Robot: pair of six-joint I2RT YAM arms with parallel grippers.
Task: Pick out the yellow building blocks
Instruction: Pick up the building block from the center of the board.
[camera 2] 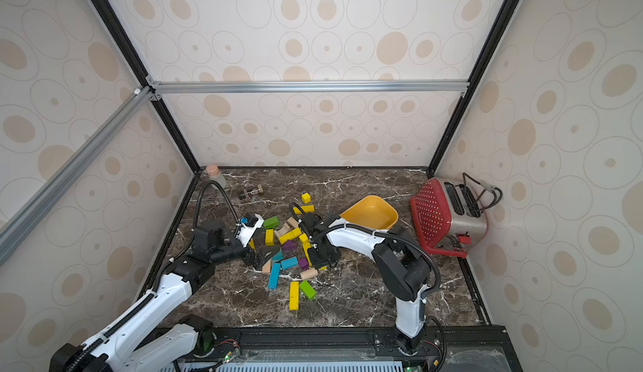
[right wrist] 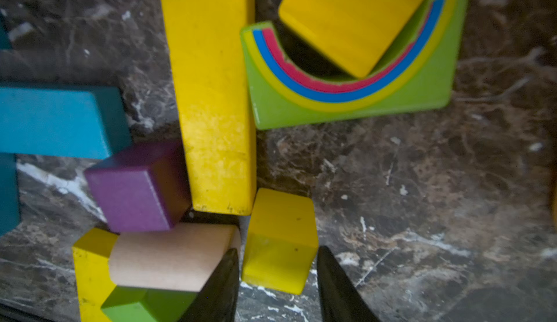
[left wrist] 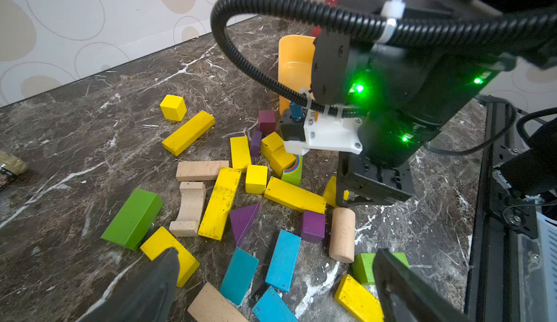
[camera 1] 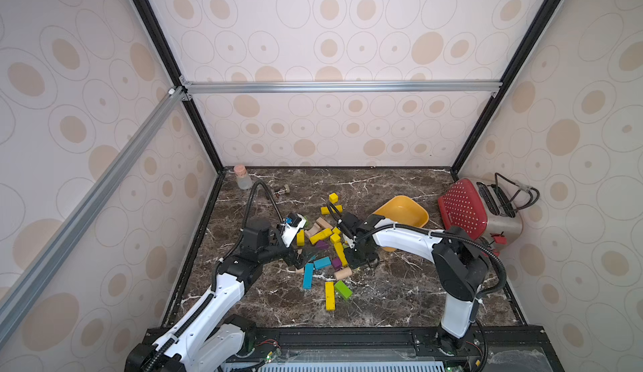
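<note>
Eleven or so yellow building blocks [left wrist: 220, 203] lie on the marble tabletop [camera 1: 400, 293], mixed into one loose pile with blue, purple, green and bare-wood pieces. Two of them sit apart at the pile's far edge, toward the orange-yellow bowl [camera 1: 400, 210]. No block shows in the bowl.

At the pile's right edge: right gripper [right wrist: 277, 251], low, pointing down at the table. A small yellow cube [right wrist: 280, 215] sits squarely between its fingertips, flat on the marble. Jaws stand narrow, one to each side of the cube, with hairline gaps at most. Cannot tell whether they press it. One fingertip also lies against the end of a bare wooden cylinder [right wrist: 171, 257].

Key relation: the cube has no long axis to line up, and two flat faces meet the pads. A long yellow bar [right wrist: 214, 94] butts the cube's corner, its length running straight away from the gripper, clear of the pinch line. Judgement: a straight lift should clear the bar, though the cylinder may get nudged.

Opposite side of the pile: left gripper [left wrist: 277, 254], spread wide, holding nothing, well apart from the cube. The right arm is plainly nearer, to both cube and bowl.
</note>
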